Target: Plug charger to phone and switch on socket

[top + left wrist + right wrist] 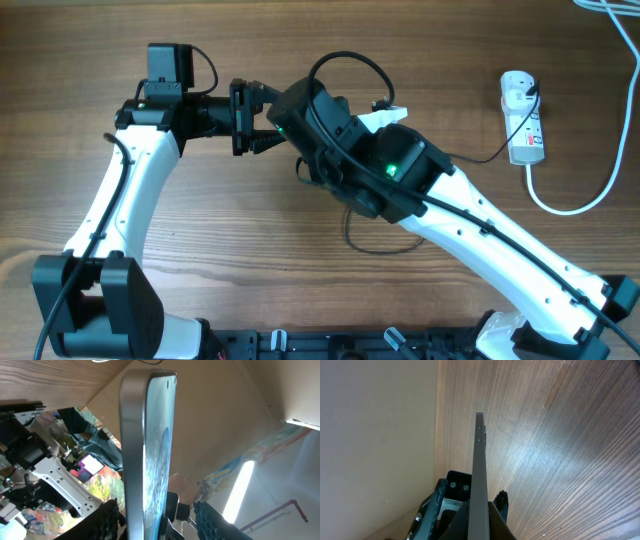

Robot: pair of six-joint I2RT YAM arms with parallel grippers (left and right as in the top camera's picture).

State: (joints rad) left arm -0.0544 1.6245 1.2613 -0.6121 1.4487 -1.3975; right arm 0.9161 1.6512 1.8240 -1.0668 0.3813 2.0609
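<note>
The phone is held off the table and shows edge-on, with its cyan screen and grey rim. It also shows edge-on in the right wrist view. My right gripper is shut on it. My left gripper is open, with one finger on each side of the phone. In the overhead view the two grippers meet at the table's middle, left gripper against right gripper, and hide the phone. The socket lies at the far right. The charger cable runs from it under my right arm. Its tip is hidden.
The thick white cord loops from the socket toward the right edge. A loop of thin black cable lies on the wooden table below my right arm.
</note>
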